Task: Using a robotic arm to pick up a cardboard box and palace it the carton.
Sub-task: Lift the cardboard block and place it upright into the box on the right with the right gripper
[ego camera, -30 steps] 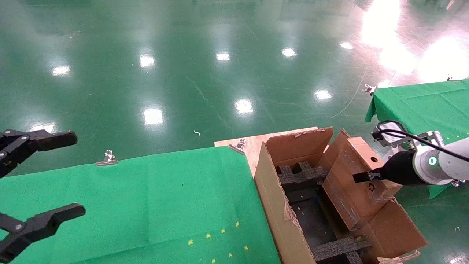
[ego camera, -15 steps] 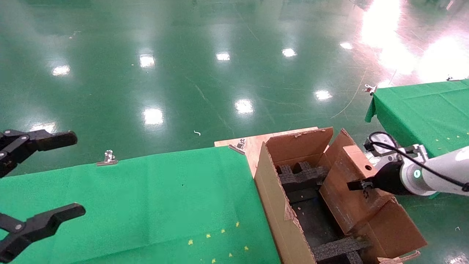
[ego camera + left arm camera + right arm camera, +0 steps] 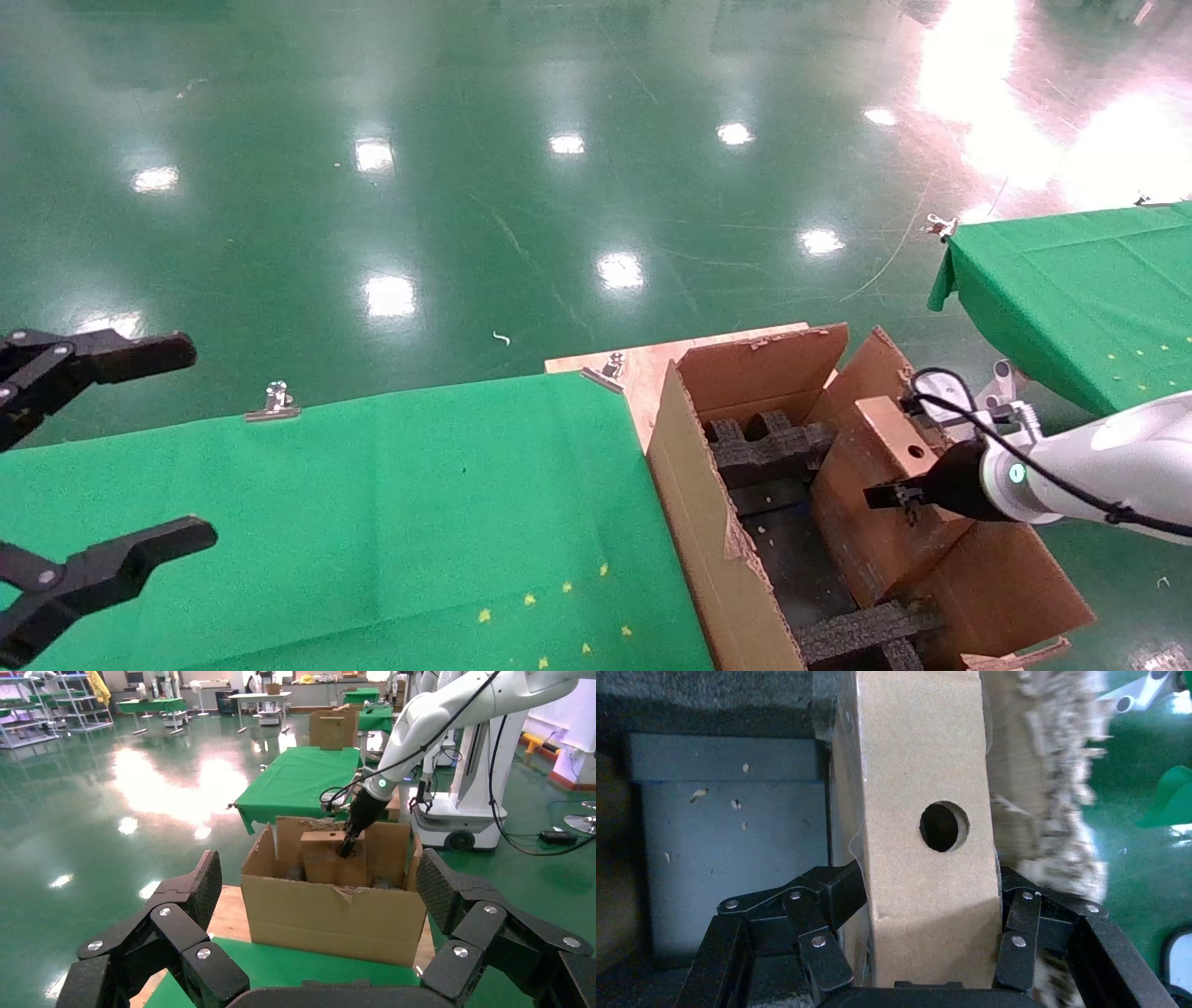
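Note:
The small cardboard box (image 3: 852, 508), with a round hole in its narrow top face, stands tilted inside the large carton (image 3: 698, 522), against its right wall. My right gripper (image 3: 894, 494), on the white arm (image 3: 1099, 466), is shut on the box's side. In the right wrist view the fingers (image 3: 835, 896) clamp both sides of the box (image 3: 919, 762). The left wrist view shows the carton (image 3: 330, 917), the box (image 3: 323, 864) and the arm (image 3: 436, 713) from afar. My left gripper (image 3: 200, 443) hovers open and empty at the far left.
Black foam inserts (image 3: 764, 443) lie across the carton's floor. The carton sits on a wood board (image 3: 643, 368) beside a green-clothed table (image 3: 326, 513) with metal clips (image 3: 275, 401). A second green table (image 3: 1071, 280) stands at the right.
My right arm has lowered the cardboard box deeper into the carton, moving down and slightly left. The left gripper has not moved.

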